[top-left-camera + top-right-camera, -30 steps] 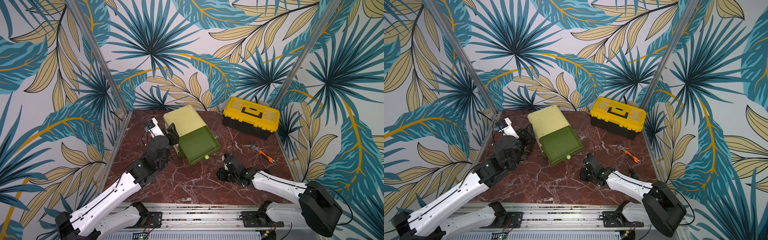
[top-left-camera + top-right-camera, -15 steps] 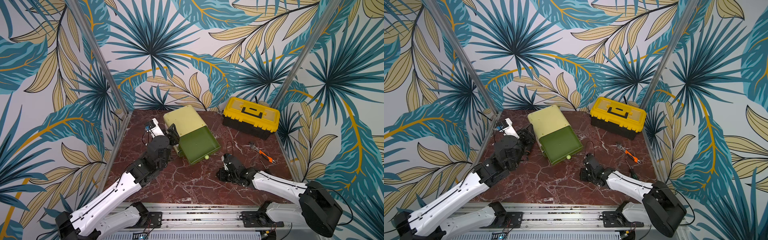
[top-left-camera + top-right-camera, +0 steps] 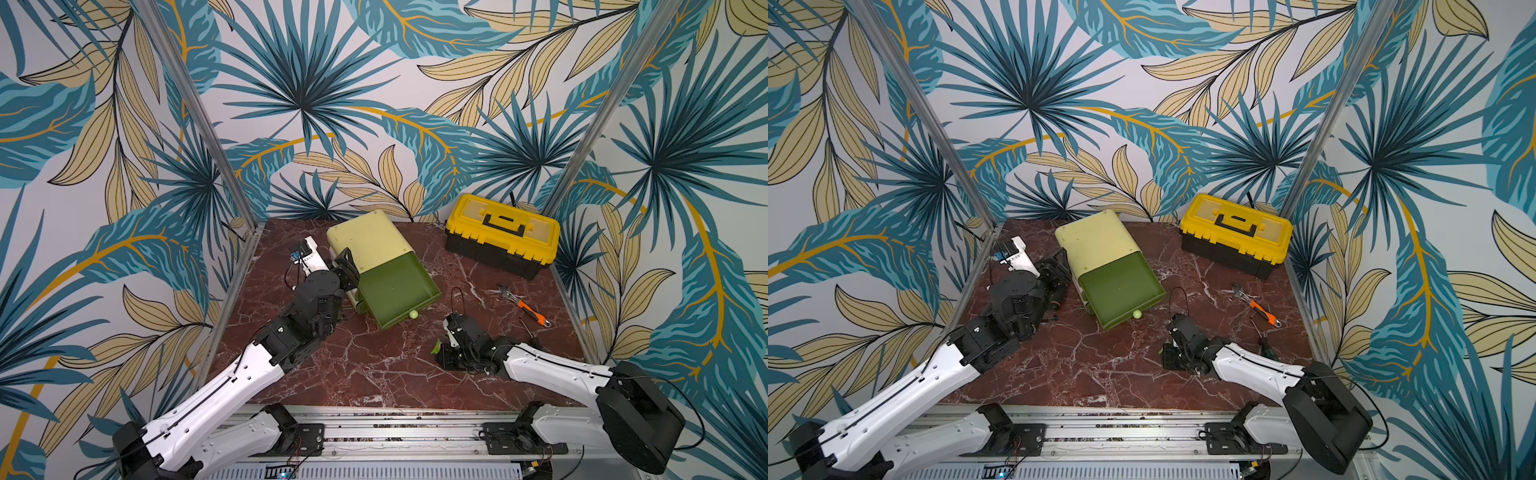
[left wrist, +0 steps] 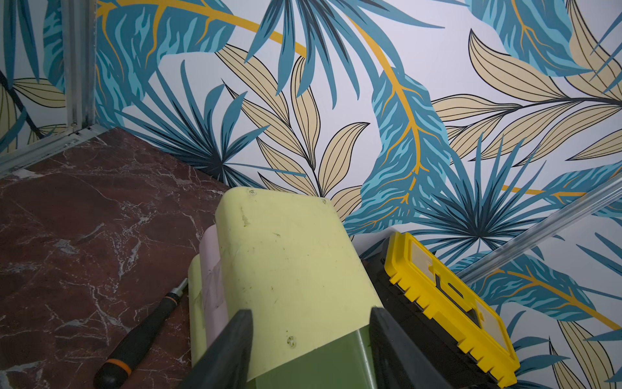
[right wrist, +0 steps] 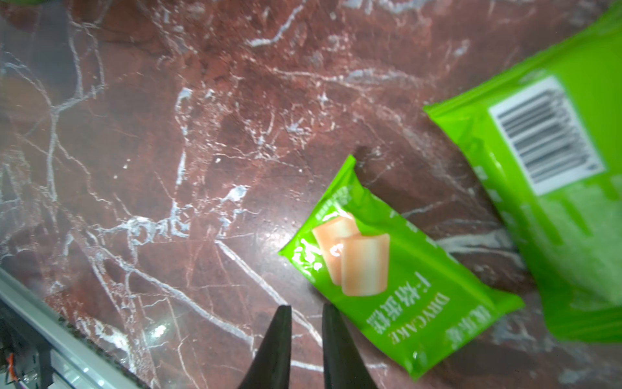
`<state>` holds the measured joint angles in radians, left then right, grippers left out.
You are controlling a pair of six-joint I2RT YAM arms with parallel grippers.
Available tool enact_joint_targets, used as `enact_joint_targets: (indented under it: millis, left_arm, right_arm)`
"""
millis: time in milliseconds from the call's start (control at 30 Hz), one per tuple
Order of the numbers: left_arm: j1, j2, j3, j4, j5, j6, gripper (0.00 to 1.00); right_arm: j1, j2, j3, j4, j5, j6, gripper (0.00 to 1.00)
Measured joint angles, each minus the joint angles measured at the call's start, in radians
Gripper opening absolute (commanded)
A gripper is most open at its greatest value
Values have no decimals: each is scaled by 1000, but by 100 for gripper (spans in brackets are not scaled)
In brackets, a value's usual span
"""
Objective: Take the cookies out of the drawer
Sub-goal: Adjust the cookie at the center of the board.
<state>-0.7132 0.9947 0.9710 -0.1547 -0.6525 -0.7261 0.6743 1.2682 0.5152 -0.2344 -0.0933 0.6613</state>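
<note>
Cookies in bright green rectangular foil wrappers (image 5: 387,269) lie flat on the red-brown marble tabletop (image 5: 151,151), outside the dark green plastic drawer (image 3: 395,291). One packet rests just beside the right gripper's (image 5: 304,308) tips. A second packet (image 5: 555,202), barcode up, lies farther out beyond it. Those jaws stand almost together with a slim gap, pinching nothing. The left gripper's (image 4: 311,311) jaws are spread at the pale yellow-green drawer cabinet (image 4: 289,262); whether they touch it cannot be told.
</note>
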Motion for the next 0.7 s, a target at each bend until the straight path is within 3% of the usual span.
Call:
enact_joint_targets:
  millis: [533, 700]
  left_arm:
    - [11, 0, 0, -6, 10, 0, 60]
    - [32, 0, 0, -40, 33, 2, 61]
  right_arm:
    - [0, 11, 20, -31, 122, 3, 22]
    - [2, -84, -10, 18, 92, -40, 37]
